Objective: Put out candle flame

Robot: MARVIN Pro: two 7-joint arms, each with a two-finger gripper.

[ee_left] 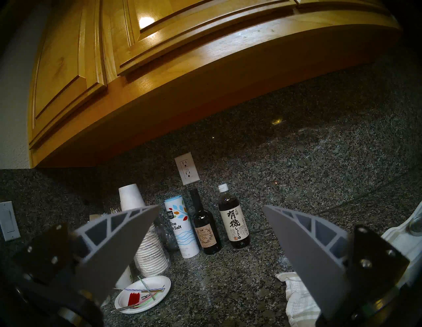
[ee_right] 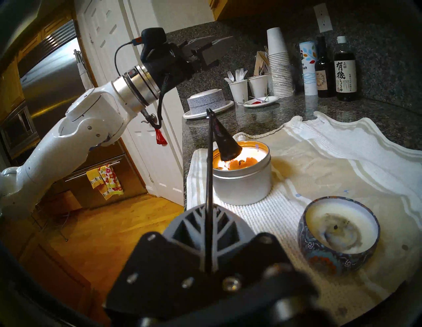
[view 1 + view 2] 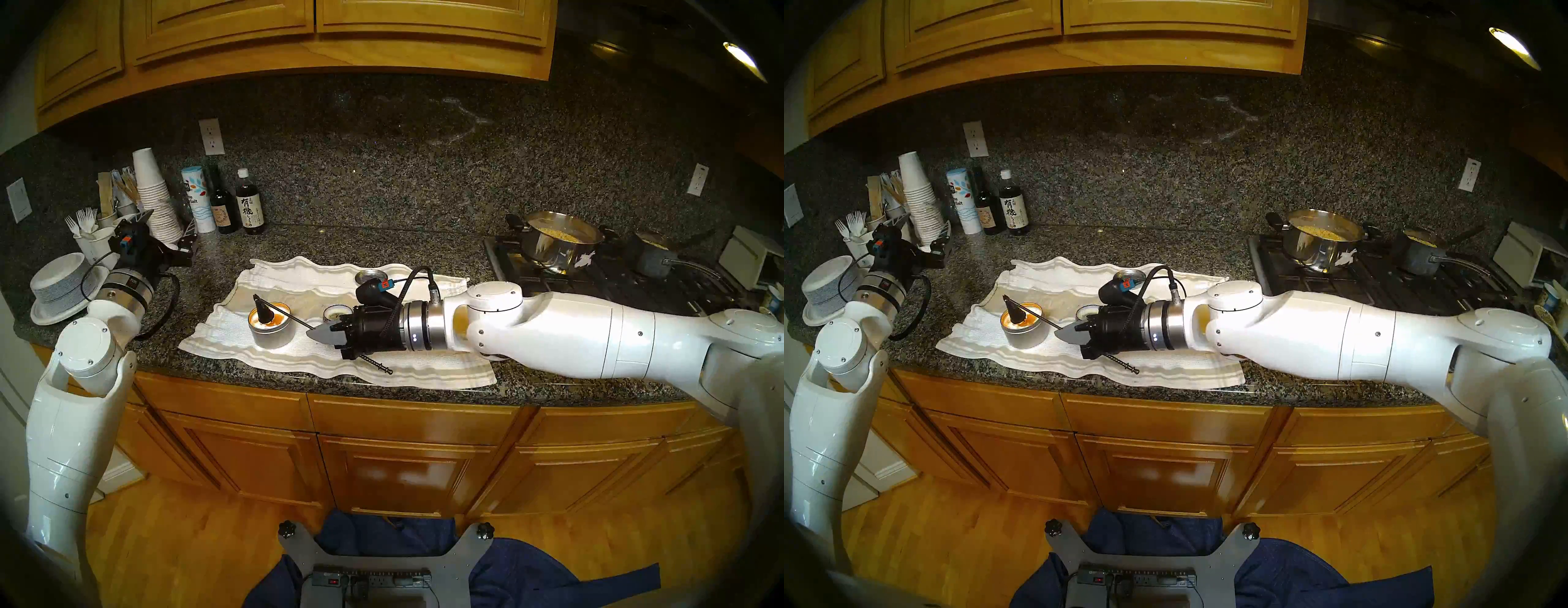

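Right wrist view: right gripper (image 2: 209, 219) jaws clenched on snuffer (image 2: 227, 142) handle | cone hovered over lit tin candle (image 2: 243, 175) on towel (image 2: 331, 159), tabletop | step: smothering flame | next: lower squarely | left gripper (image 1: 211, 230) released.

Soy sauce bottle (image 3: 251, 204), oil bottle (image 3: 222, 208), cup stack (image 3: 156, 199) along backsplash; pot (image 3: 560, 244) on stove.

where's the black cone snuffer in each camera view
Head stereo left: snuffer left of centre, cone over the silver candle tin.
Head stereo right: snuffer left of centre, over the same tin.
Left wrist: not in view.
Right wrist: snuffer centre, upper half, cone tipped over the tin's near-left edge, rod running down to the right end effector.
Shared landmark: the soy sauce bottle, seen in all four views.
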